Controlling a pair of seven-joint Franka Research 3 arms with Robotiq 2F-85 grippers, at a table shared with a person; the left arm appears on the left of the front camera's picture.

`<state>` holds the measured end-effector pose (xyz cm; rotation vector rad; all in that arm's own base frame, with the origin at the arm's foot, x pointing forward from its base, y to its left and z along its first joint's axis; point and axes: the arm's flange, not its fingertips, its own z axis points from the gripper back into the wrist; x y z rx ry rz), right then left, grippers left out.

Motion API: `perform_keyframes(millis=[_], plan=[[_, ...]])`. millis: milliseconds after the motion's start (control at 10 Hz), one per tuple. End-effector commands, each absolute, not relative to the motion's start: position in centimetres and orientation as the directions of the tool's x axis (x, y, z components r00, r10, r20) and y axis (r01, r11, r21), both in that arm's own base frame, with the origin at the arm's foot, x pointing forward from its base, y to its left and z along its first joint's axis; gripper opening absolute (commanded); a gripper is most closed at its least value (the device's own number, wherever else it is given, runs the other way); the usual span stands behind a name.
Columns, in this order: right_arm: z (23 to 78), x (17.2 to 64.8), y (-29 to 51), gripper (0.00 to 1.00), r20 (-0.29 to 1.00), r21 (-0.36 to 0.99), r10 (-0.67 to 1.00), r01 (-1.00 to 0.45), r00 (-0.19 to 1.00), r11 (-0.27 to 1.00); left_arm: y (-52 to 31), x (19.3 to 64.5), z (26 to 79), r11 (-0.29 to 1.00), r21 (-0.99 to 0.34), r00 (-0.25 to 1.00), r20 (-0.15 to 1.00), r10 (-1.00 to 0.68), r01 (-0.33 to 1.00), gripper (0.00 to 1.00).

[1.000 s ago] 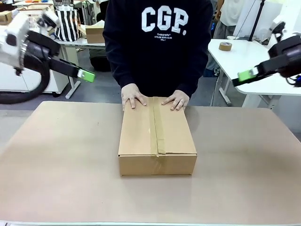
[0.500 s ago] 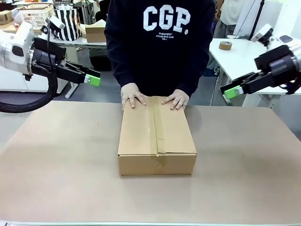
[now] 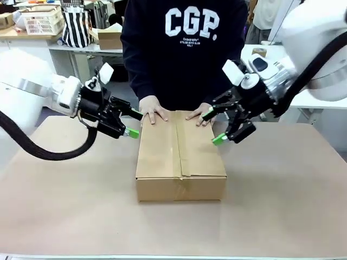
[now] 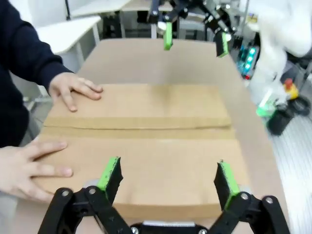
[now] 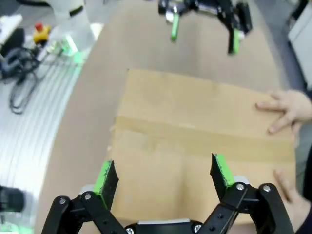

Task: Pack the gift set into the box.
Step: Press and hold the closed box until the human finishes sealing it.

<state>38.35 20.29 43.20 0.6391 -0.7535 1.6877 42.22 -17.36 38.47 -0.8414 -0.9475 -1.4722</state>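
The box point(image 3: 180, 157) lies closed in the middle of the table, its flaps shut and a strip of tape along the seam. The gift set is hidden from view. A person's hands point(image 3: 154, 114) press flat on the box's far end. My left gripper point(image 3: 134, 123) hovers open at the box's far left edge. On the far right side, my right gripper point(image 3: 212, 126) is open just above the lid. In the left wrist view, the left gripper point(image 4: 168, 178) spans the box point(image 4: 146, 141). The right wrist view has the right gripper point(image 5: 163, 174) spread over the box point(image 5: 195, 126).
The brown table top point(image 3: 282, 195) has free room to the left, right and front of the box. A white side table point(image 3: 282, 81) with a tape roll point(image 3: 259, 52) stands at the back right. Cables and a red stop button point(image 5: 41, 31) lie beyond the table edge.
Both arms have come down and inward from raised positions at the sides to flank the box's far half. The person's hands and the box have stayed put.
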Motion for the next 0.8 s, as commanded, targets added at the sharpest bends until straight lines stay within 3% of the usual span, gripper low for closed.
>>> perform_keyframes(millis=[0,100,200,300,700], plan=[[38.0,41.4,20.4,1.00,0.852,-0.158,0.470,-0.969,-0.230,-0.188,-19.1,43.6,35.6,-0.054,0.264,-0.265,0.893,-0.363,0.963,1.00],[36.7,42.3,20.2,1.00,0.883,-0.095,0.443,-0.983,-0.155,-0.155,-20.1,43.8,34.6,-0.025,0.261,-0.252,0.897,-0.363,0.965,1.00],[36.2,42.7,19.4,1.00,0.884,0.033,0.468,-0.997,-0.003,-0.069,-20.3,44.1,35.1,0.015,0.189,-0.171,0.917,-0.360,0.982,1.00],[37.7,40.4,20.4,1.00,0.825,-0.140,0.525,-0.975,-0.210,-0.170,-18.7,43.4,35.1,-0.056,0.223,-0.226,0.887,-0.402,0.973,1.00],[33.9,42.6,20.0,1.00,0.892,-0.010,0.450,-0.998,-0.038,-0.065,-21.6,44.6,32.7,0.055,0.206,-0.180,0.935,-0.304,0.977,1.00]])
